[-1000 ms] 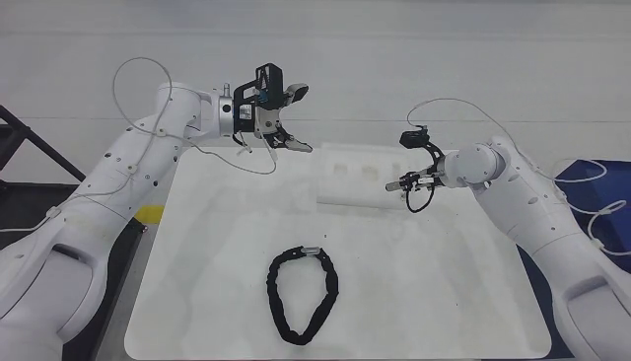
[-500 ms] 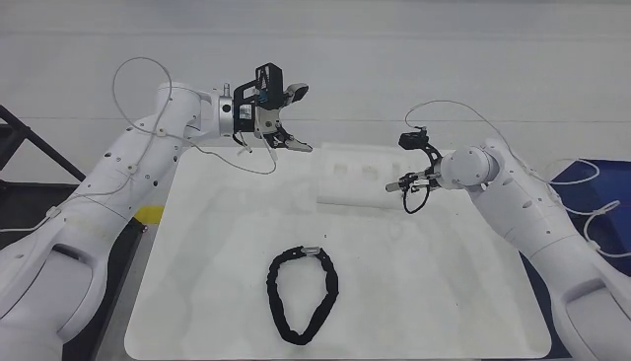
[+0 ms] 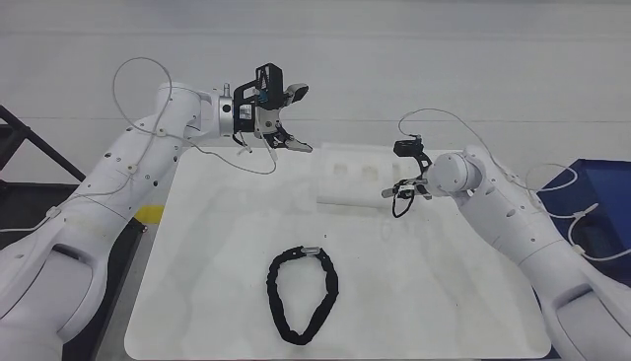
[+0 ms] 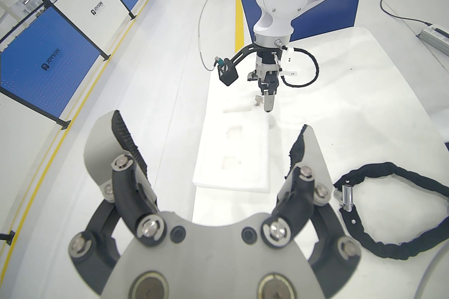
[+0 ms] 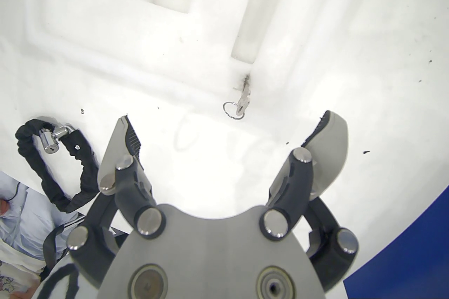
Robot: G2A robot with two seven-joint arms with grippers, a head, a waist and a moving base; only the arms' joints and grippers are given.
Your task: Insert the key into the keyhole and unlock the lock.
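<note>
The right gripper (image 5: 225, 118) hangs with its fingers spread wide and nothing between them, above the foam tray (image 3: 340, 193) at about 1 o'clock of the table (image 3: 473, 302). The key (image 5: 243, 99), with its thin ring, lies on the tray's stepped border just beside the end of the long slot (toward 4 o'clock of the tray in the top view). It is a little ahead of the fingertips and does not touch them. The left gripper (image 4: 210, 128) is also released and holds nothing, in the air over the table's edge at 11 o'clock. The black chain lock (image 3: 302, 294) lies as a closed loop at 6 o'clock of the table. Its silver cylinder (image 3: 311, 252) sits at 12 o'clock of the loop, with the keyhole (image 5: 52, 149) on its end face.
</note>
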